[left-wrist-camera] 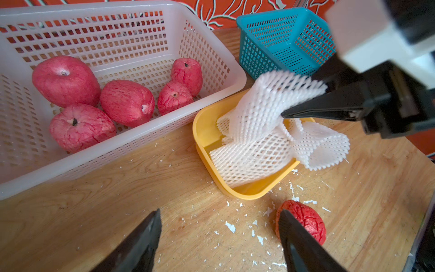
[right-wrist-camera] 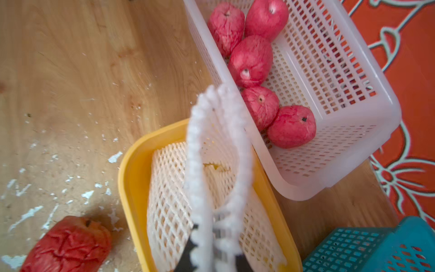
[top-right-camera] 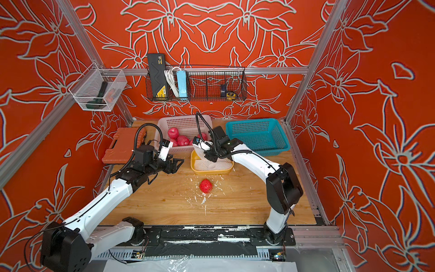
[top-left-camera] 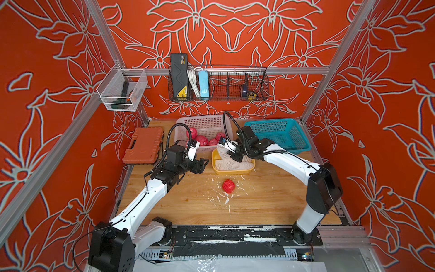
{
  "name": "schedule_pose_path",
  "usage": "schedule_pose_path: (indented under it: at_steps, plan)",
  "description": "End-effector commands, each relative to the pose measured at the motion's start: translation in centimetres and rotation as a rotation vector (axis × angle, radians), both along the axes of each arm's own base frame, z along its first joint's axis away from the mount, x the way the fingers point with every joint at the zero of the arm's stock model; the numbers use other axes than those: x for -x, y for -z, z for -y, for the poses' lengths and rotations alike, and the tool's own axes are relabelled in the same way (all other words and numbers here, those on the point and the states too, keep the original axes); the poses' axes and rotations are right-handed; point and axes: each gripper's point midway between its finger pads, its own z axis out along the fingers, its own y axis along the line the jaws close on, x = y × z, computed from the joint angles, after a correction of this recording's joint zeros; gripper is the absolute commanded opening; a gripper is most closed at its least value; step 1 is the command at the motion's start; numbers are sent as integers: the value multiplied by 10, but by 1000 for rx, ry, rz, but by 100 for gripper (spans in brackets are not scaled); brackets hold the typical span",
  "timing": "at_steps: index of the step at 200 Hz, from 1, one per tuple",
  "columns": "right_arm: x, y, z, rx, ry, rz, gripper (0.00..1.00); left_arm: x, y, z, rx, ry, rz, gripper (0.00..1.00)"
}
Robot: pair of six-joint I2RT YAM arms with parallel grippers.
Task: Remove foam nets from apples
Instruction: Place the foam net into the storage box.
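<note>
Right gripper (left-wrist-camera: pixel 303 101), clamped on a white foam mesh net (left-wrist-camera: pixel 259 117), dangles it directly over the yellow plastic tray (left-wrist-camera: pixel 200 127), apparently touching the piled nets (left-wrist-camera: pixel 254 164). Left gripper (left-wrist-camera: pixel 219 212) is spread wide, empty.

Pale wood tabletop (left-wrist-camera: pixel 106 193), matt, visible grain, strewn with papery white flakes (left-wrist-camera: pixel 230 226). Foam nets (left-wrist-camera: pixel 256 155): soft matt white mesh; apples (left-wrist-camera: pixel 127 103): dull, wrinkled pinkish-red skin. White basket (left-wrist-camera: pixel 131 44), teal basket (left-wrist-camera: pixel 277 47) and yellow tray (left-wrist-camera: pixel 204 127): smooth plastic, slight sheen.
</note>
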Motion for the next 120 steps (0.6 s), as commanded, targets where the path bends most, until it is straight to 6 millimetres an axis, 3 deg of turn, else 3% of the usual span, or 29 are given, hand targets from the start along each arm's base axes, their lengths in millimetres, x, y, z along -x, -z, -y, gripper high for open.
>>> schedule_pose_path:
  at_steps: [1,27,64,85,120]
  plan:
    - [-19,-22,-7,-11,-25,129,14,0,6,-4,-15,-8,-5,78]
    - [-11,-4,-13,-13,-72,96,14,1,9,-3,-17,-3,-5,78]
    - [20,28,-19,7,-161,34,19,5,8,3,3,35,-4,79]
    - [26,34,-16,19,-154,12,28,9,10,8,19,70,-23,80]
    - [30,24,-14,8,-146,27,50,14,12,11,22,94,-46,82]
